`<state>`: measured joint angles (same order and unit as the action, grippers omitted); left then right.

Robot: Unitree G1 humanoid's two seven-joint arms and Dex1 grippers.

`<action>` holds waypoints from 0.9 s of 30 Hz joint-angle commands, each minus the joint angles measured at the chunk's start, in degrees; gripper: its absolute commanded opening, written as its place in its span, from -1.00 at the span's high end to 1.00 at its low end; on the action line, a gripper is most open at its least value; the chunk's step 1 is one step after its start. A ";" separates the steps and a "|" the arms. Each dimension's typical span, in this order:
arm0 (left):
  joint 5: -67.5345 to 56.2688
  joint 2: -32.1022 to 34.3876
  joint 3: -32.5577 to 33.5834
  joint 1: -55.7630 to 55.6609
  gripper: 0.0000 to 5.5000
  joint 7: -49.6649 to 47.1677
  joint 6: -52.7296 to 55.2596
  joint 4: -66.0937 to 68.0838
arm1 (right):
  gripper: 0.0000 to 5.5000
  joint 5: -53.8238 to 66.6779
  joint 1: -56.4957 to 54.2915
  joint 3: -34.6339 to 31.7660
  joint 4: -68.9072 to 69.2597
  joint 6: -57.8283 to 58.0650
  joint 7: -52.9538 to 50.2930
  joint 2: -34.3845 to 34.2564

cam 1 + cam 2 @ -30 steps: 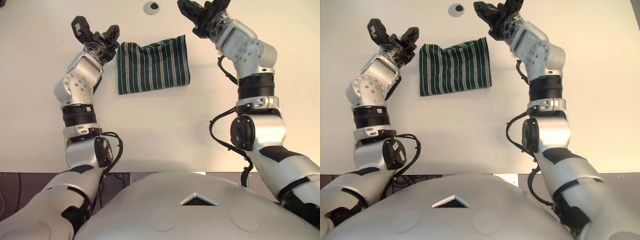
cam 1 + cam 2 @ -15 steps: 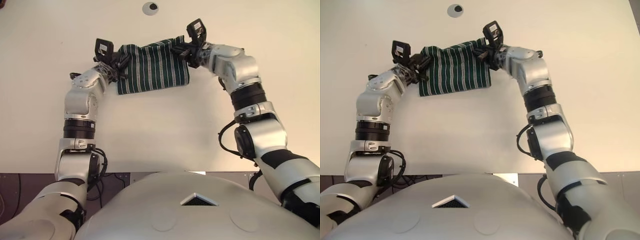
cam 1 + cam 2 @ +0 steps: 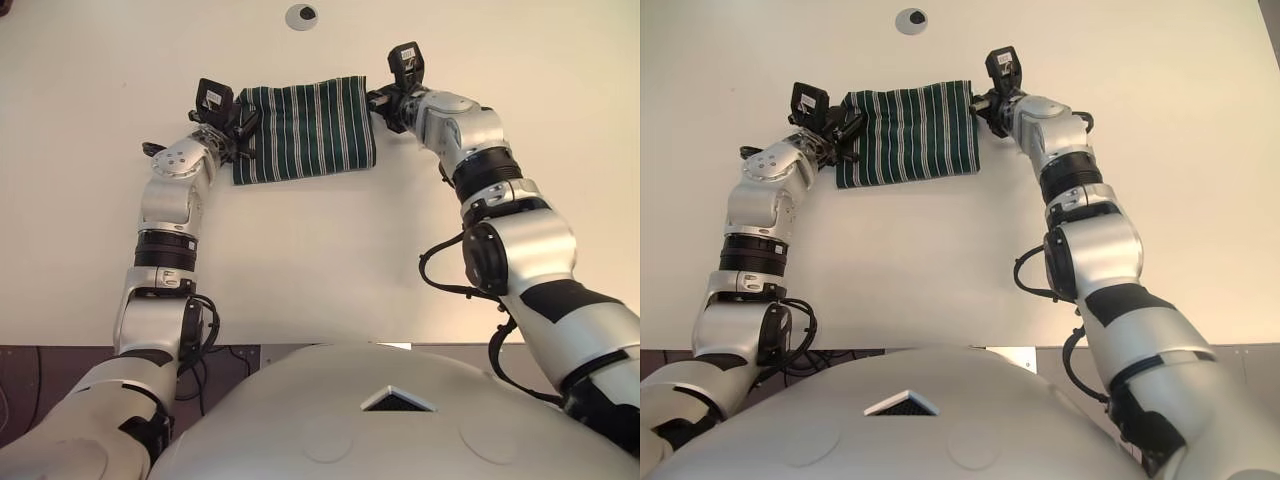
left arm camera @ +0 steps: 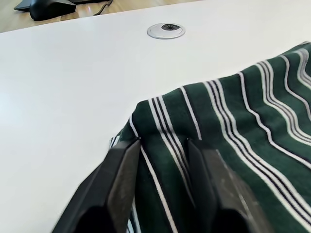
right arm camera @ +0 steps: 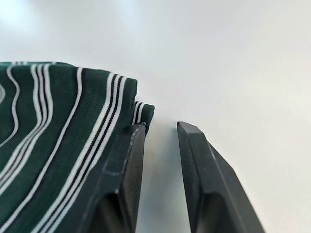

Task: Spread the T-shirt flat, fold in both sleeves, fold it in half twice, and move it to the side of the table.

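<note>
The white table (image 3: 300, 260) carries the T-shirt (image 3: 305, 130) in its far middle part, toward 12 o'clock. The shirt is dark green with thin white stripes running near to far, folded into a compact, nearly square block with its top edge straight. The left gripper (image 3: 243, 128) lies on the shirt's 9 o'clock edge, jaws narrow, with cloth showing in the gap. The right gripper (image 3: 375, 100) sits at the 2 o'clock corner, jaws narrow with bare table between them, one finger (image 5: 127, 165) touching the hem. A round grommet (image 3: 301, 15) lies beyond the shirt at 12 o'clock. Half a second earlier the top edge was humped and the right gripper was over the corner; a second ago both grippers were wide and clear of the cloth.
</note>
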<state>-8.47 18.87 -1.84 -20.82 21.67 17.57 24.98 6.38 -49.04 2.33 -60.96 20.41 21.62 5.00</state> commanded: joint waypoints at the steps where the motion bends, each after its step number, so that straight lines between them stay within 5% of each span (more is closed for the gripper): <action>1: -0.04 -0.32 1.78 0.35 0.38 -0.98 2.03 0.14 | 0.57 -0.97 -1.30 -0.44 1.37 -4.17 0.83 -0.20; 6: -4.78 -2.41 6.73 -0.32 0.38 -1.79 3.47 -7.85 | 0.57 -1.72 -1.04 -0.98 5.36 -15.57 2.15 1.99; 14: -8.47 -2.83 12.06 0.59 0.38 -4.79 6.49 -13.62 | 0.57 -3.48 3.74 6.43 9.05 -16.85 26.36 2.22; 27: -8.60 -2.71 13.84 5.15 0.38 -5.39 8.17 -16.81 | 0.57 -10.65 6.92 11.08 0.37 -14.87 29.52 3.91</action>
<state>-16.99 15.62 12.10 -15.48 16.21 24.95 8.54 -0.65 -43.61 11.40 -58.81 4.42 51.47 7.64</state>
